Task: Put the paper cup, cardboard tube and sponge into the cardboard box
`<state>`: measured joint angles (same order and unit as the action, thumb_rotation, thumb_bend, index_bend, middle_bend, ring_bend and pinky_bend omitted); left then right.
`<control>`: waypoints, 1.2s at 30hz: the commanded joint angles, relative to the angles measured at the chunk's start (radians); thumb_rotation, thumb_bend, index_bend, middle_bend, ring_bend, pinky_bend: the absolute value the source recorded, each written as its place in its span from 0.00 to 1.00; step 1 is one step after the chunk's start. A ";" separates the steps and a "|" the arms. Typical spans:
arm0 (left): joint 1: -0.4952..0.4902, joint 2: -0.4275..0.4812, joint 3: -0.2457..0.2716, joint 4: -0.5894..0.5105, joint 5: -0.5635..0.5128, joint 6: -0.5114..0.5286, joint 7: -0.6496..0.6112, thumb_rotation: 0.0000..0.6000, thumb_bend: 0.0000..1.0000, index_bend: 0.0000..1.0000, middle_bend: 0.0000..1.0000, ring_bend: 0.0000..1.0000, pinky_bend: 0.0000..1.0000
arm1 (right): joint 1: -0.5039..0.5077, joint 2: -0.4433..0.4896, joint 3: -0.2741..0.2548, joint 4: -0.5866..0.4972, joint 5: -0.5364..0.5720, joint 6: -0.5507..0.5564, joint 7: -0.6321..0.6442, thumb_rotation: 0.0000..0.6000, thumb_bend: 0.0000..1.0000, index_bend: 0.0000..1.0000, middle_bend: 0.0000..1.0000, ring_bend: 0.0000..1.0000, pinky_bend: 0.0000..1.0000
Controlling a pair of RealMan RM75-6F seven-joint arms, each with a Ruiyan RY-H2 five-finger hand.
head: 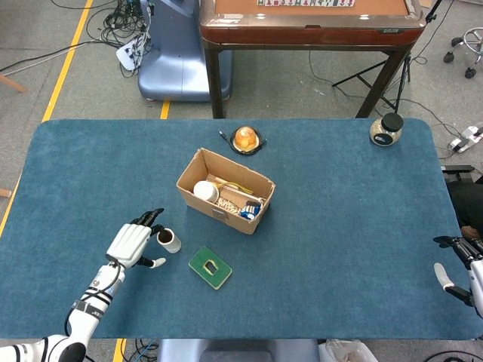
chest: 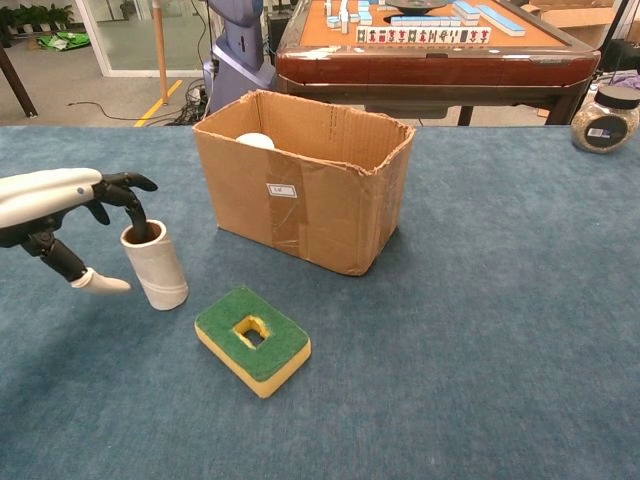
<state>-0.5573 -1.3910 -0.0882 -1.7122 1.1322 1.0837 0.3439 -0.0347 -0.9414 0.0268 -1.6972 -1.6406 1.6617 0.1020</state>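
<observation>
- Chest view: left hand (chest: 60, 215) sits at the cardboard tube (chest: 154, 266), one dark fingertip dipped into its open top, thumb beside the wall; a firm hold cannot be confirmed.
- Tube stands at 8 o'clock from the cardboard box (head: 225, 190); sponge (head: 210, 268) at 6 o'clock.
- Paper cup (head: 205, 191) already boxed.
- Right hand (head: 460, 264) idle, fingers apart.
- Next: secure tube, lift over the rim.

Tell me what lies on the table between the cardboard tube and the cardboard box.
Nothing: in the chest view only bare blue cloth separates the cardboard tube from the cardboard box. The sponge lies nearer the camera, off that line.
</observation>
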 commanded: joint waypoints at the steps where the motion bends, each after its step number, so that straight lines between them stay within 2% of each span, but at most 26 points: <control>1: 0.000 -0.005 -0.002 0.006 -0.007 -0.002 -0.002 1.00 0.14 0.45 0.04 0.08 0.22 | 0.000 0.000 0.000 0.000 0.000 0.001 0.001 1.00 0.38 0.34 0.41 0.33 0.37; 7: 0.000 -0.006 -0.002 0.008 -0.017 -0.005 0.005 1.00 0.23 0.49 0.04 0.08 0.22 | 0.000 -0.001 0.000 0.000 -0.003 -0.001 -0.001 1.00 0.38 0.34 0.41 0.34 0.37; 22: 0.007 -0.017 -0.001 0.021 -0.013 -0.004 -0.018 1.00 0.32 0.61 0.04 0.08 0.22 | 0.002 -0.001 0.001 0.001 -0.001 -0.009 -0.002 1.00 0.38 0.34 0.41 0.34 0.37; 29: 0.009 -0.005 0.007 0.014 0.003 -0.001 -0.009 1.00 0.38 0.61 0.05 0.08 0.22 | 0.003 -0.002 0.001 0.002 0.000 -0.010 0.000 1.00 0.38 0.34 0.41 0.34 0.37; 36: 0.023 0.033 0.009 -0.038 0.023 0.039 0.020 1.00 0.39 0.61 0.06 0.08 0.22 | 0.003 -0.001 0.002 0.001 0.001 -0.012 0.002 1.00 0.38 0.34 0.41 0.34 0.37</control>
<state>-0.5395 -1.3697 -0.0790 -1.7361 1.1504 1.1116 0.3564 -0.0314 -0.9424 0.0283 -1.6960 -1.6398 1.6493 0.1036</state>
